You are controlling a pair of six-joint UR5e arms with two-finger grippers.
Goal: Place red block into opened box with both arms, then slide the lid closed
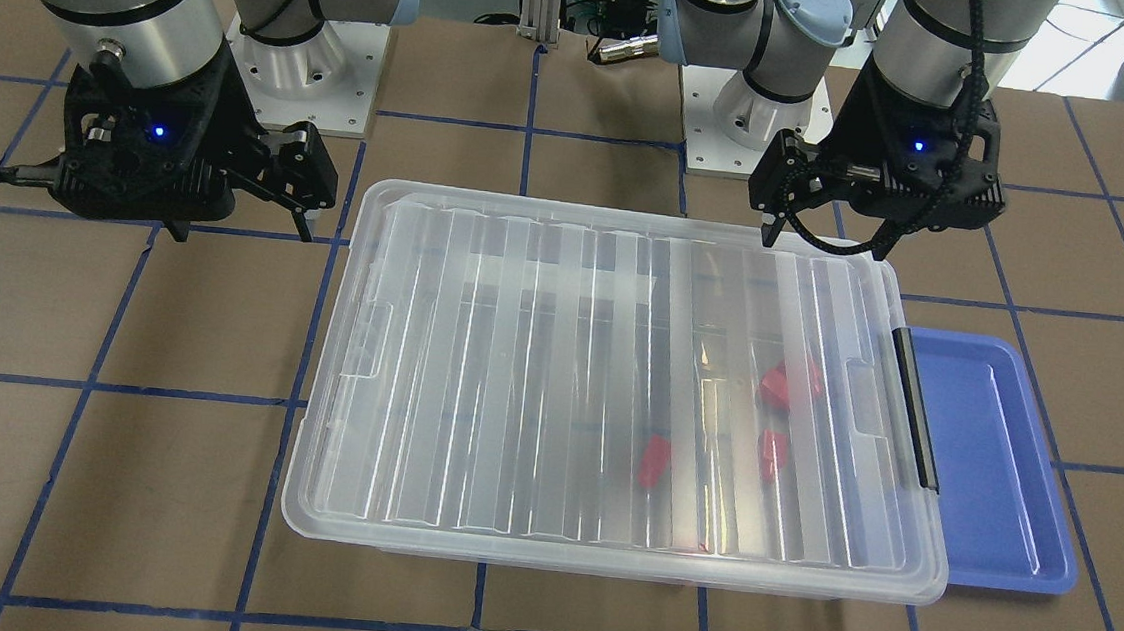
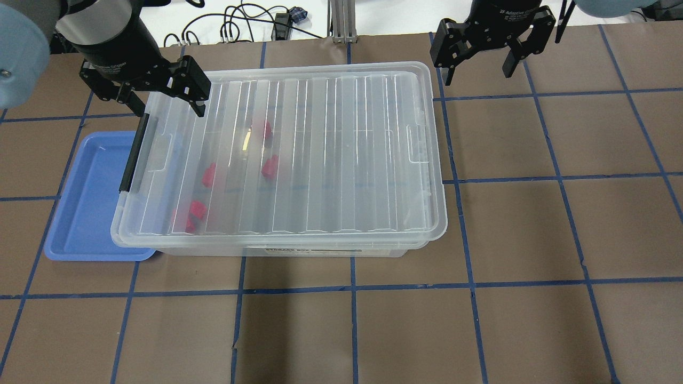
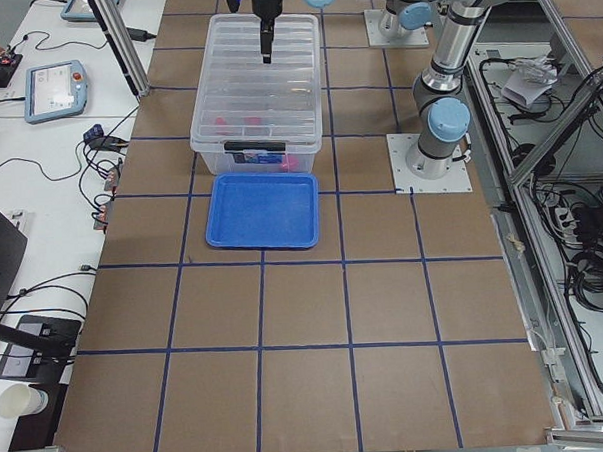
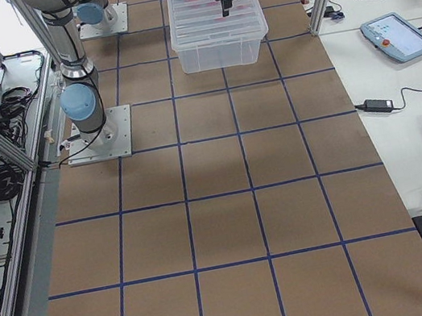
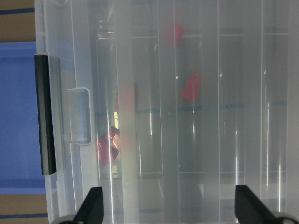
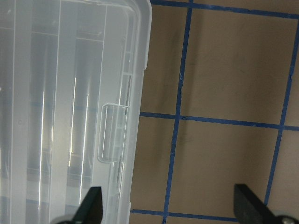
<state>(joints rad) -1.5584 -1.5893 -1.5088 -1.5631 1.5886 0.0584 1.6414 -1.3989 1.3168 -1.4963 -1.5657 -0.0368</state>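
- Clear ribbed lid (image 1: 557, 375) is lying flat across the box top, covering it end to end. In both wrist views it is filling much of the frame.
- Red block (image 2: 270, 166) is lying inside the box (image 2: 320, 250), on the floor under the lid, toward the middle. It is blurred by the plastic, so I cannot tell which way the stub is pointing.
- Two more small red pieces (image 2: 208, 175) are lying in there too, apart from each other, and a bigger red clump (image 2: 195, 210) is sitting nearer the black bar (image 2: 133, 154).
- Left claw (image 2: 169, 109) is hovering above the lid at the black-bar end. Its fingers are spread wide, gripping nothing and not touching the lid.
- Right claw (image 2: 476, 74) is hovering over the opposite short end, partly over bare surface. It is also spread wide and carrying nothing.
- Blue tray (image 2: 80, 213) is lying just beside the box at the black-bar end, with its near edge slipping under the lid's overhang.
- Brown surface (image 2: 533, 240) with blue tape grid lines is carrying box and tray.
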